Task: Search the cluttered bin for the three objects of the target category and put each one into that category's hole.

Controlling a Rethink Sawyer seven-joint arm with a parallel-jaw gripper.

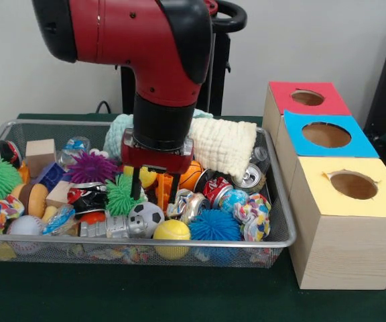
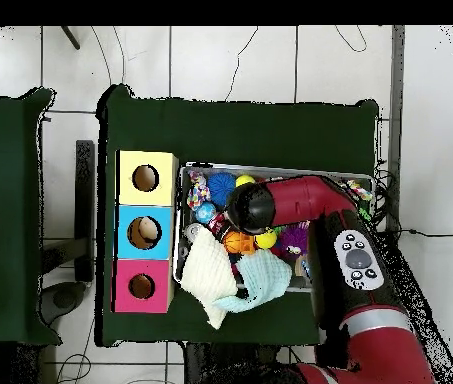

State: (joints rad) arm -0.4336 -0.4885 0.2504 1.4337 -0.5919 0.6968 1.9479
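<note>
My gripper (image 1: 157, 193) is open and lowered into the wire bin (image 1: 283, 221). Its two black fingers (image 1: 137, 188) stand on either side of an orange plastic piece (image 1: 165, 182), with a yellow ball (image 1: 147, 176) just behind. Whether they touch anything is unclear. Around it lie a green spiky ball (image 1: 120, 194), a soccer ball (image 1: 146, 216), an orange basketball (image 1: 191, 176), crushed cans (image 1: 190, 204) and a red can (image 1: 214, 188). In the overhead view the arm (image 2: 270, 205) hides the gripper. The hole boxes stand beside the bin: red (image 1: 307, 98), blue (image 1: 326, 134) and yellow (image 1: 354, 184).
A white cloth (image 1: 223, 144) and a pale green cloth (image 1: 116, 134) drape over the bin's far rim. A blue spiky ball (image 1: 213, 225), a white baseball (image 1: 171, 231), a purple spiky ball (image 1: 89, 166) and wooden blocks (image 1: 40, 154) fill the bin. In the overhead view the boxes (image 2: 145, 232) stand left of the bin (image 2: 270, 170).
</note>
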